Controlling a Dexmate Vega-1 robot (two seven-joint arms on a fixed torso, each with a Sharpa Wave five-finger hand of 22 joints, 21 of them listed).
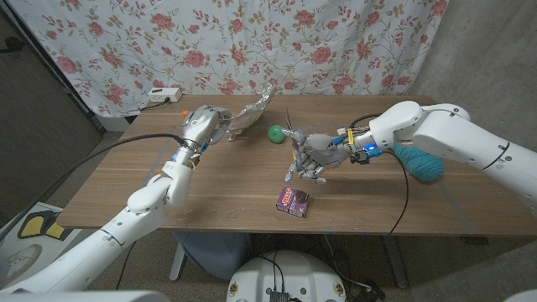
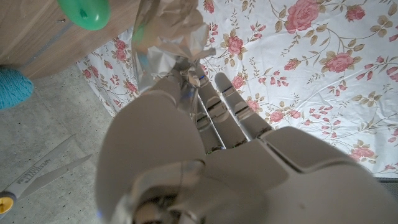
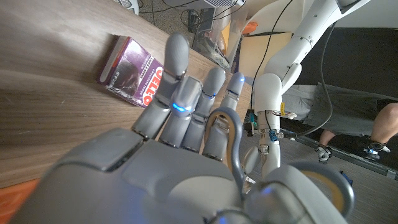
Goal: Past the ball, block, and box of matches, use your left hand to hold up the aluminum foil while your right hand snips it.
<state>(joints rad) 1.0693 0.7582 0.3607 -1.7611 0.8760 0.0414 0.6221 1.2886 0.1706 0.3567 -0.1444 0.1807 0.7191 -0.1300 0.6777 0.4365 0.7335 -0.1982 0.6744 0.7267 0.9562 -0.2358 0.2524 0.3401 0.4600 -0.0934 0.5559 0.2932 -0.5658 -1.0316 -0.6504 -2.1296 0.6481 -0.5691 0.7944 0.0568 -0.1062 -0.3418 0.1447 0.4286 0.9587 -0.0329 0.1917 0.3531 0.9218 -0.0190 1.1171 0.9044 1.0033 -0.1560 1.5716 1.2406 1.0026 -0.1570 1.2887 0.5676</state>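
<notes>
**Foil held up at the far left, scissors gripped at mid-surface**

Nearest on the wooden surface [image 1: 226, 189], a purple box [image 1: 293, 200] is seen lying flat. Just beyond it, scissors [image 1: 294, 138] are gripped in the right hand [image 1: 312, 159], fingers closed through the grey handle loops, blades pointing up. A green ball [image 1: 275, 132] lies just past the blades, and a teal yarn ball [image 1: 422, 163] is seen under the right forearm. Farther left, the crumpled aluminum foil [image 1: 250, 115] is clamped in the left hand [image 1: 204, 126] and raised above the surface

Lab: floral backdrop sheet [image 1: 252, 42], cabled robot arms.
</notes>
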